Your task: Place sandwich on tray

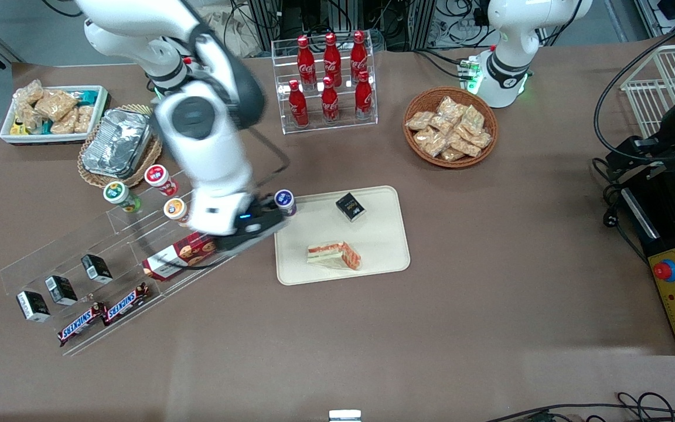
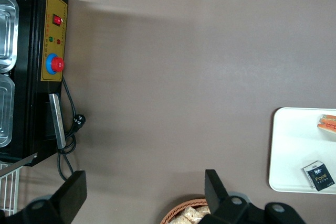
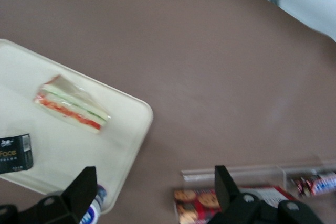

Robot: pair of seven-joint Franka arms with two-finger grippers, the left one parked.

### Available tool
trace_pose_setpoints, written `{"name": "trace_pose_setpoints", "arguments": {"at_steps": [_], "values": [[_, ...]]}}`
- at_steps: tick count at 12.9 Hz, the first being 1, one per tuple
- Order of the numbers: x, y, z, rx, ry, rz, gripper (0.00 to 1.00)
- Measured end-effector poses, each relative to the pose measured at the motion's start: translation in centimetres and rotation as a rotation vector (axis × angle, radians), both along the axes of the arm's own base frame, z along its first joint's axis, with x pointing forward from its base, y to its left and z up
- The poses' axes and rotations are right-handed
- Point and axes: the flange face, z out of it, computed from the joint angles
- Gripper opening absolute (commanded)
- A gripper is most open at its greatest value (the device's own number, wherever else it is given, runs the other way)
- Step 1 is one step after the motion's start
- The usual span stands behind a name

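Sandwich lying on the tray, gripper off to the side

The tray [image 1: 372, 258] is sitting on the brown tabletop [image 1: 490, 328], carrying the sandwich [image 1: 334, 254] and a small black box [image 1: 350, 206]. The gripper [image 3: 152, 195] is hovering beside the tray, jaws spread wide and holding nothing.

The sandwich [image 1: 334, 255] lies on the tray [image 1: 384, 234], nearer the front camera than the small box [image 1: 350, 207]; the gripper [image 1: 255, 225], fingers apart, hangs beside the tray.
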Motion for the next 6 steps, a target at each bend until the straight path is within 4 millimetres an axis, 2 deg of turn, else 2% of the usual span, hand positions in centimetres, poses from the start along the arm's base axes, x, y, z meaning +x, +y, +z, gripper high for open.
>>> {"name": "trace_pose_setpoints", "arguments": {"at_steps": [2,4,5,6], "values": [[1.4,-7.4,2.6,0.045,0.036,-0.14,0.99],[2.6,-15.5,4.0,0.083,0.057,-0.277,0.99],[2.8,-19.2,4.5,0.086,0.072,-0.334,0.99],[2.5,-22.0,5.2,0.085,0.086,-0.376,0.99]]}}
